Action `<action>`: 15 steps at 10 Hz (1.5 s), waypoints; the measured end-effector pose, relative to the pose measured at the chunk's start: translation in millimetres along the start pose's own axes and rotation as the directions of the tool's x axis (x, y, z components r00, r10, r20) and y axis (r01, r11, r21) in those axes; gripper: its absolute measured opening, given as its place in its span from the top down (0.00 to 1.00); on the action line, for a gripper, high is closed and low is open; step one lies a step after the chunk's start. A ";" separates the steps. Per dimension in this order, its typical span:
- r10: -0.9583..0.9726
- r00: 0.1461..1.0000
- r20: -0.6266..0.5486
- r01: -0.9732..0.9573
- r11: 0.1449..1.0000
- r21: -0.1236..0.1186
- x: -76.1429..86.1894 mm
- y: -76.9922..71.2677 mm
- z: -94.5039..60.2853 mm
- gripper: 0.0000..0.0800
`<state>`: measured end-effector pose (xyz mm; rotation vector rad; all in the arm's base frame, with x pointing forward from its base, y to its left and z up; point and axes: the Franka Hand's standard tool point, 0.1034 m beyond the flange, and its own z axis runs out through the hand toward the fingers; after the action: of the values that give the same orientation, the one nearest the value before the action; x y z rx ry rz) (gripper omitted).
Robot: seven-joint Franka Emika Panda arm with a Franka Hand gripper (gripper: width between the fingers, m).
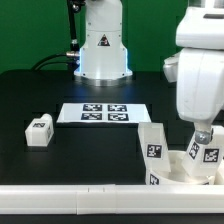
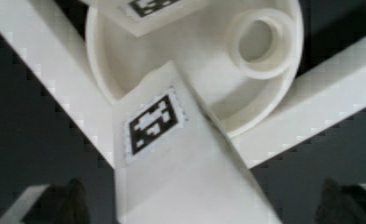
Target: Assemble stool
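Over the round seat (image 2: pixel 162 60), gripper (image 1: pixel 200 140) fingers wide apart, astride a tagged leg (image 2: pixel 162 150)

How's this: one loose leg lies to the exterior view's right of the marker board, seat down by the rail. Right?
Wrong side. The loose leg lies to the exterior view's left of the marker board, not its right; the exterior view shows it. The seat is by the rail, as you said.
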<state>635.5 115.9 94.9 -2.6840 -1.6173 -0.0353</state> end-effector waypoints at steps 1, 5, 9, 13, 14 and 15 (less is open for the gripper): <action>-0.031 1.000 0.003 0.031 1.000 0.004 -0.6 -0.3 0.7 0.19; -0.527 0.848 0.057 0.529 0.848 -0.032 -0.8 7.7 16.1 0.19; -0.485 0.873 0.056 0.487 0.873 -0.029 -5.4 8.0 19.7 0.34; -0.222 0.974 0.042 0.223 0.974 -0.039 -4.8 7.3 20.6 0.58; -0.023 0.999 0.031 0.024 0.999 -0.039 -3.4 7.8 21.2 0.58; 0.202 0.979 0.030 -0.201 0.979 -0.023 -2.6 6.3 21.8 0.58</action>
<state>640.1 111.1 73.1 -2.8629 -1.3497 -0.0062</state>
